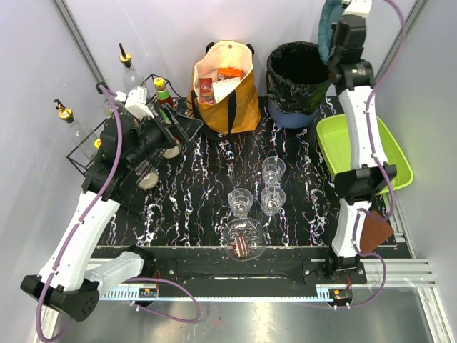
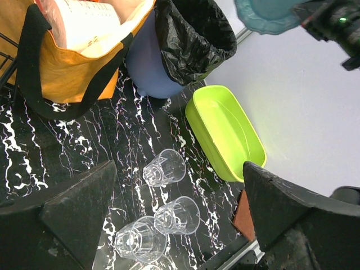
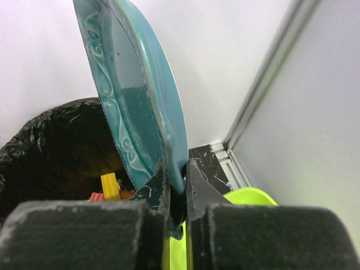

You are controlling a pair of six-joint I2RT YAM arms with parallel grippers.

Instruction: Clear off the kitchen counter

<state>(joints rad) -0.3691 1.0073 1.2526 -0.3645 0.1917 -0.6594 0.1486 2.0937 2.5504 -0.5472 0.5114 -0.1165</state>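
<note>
The kitchen counter (image 1: 200,179), a wide black slab with white marble-like veins, fills the middle of the overhead view. Its left part is covered by the left arm and a black wire rack (image 1: 89,153) of pump bottles.

The right gripper (image 3: 177,188) is pinched tight on the rim of a teal ceramic plate with a scrolled relief border (image 3: 140,95). The plate stands on edge, raised above the black-bag-lined round bin (image 1: 296,78) at the counter's back edge. Its top is cut off in the wrist view, and from above only a sliver shows beside the arm. Inside the bin a yellow strip and something red (image 3: 109,188) show – too dark to name.

The left gripper (image 2: 179,164) hangs with its jaws spread wide and nothing between them, above the counter near the mustard-yellow cloth tote bag (image 1: 223,89). The packets in the bag are only partly seen.

Three clear faceted drinking glasses (image 1: 273,170) stand close together mid-counter. Near the front edge is a clear glass bowl (image 1: 243,239) holding reddish bits that cannot be made out.

The lime-green plastic tray (image 1: 368,153) sits at the right – the right arm crosses over it. A flat brown piece (image 1: 375,232) is half hidden behind that arm.
</note>
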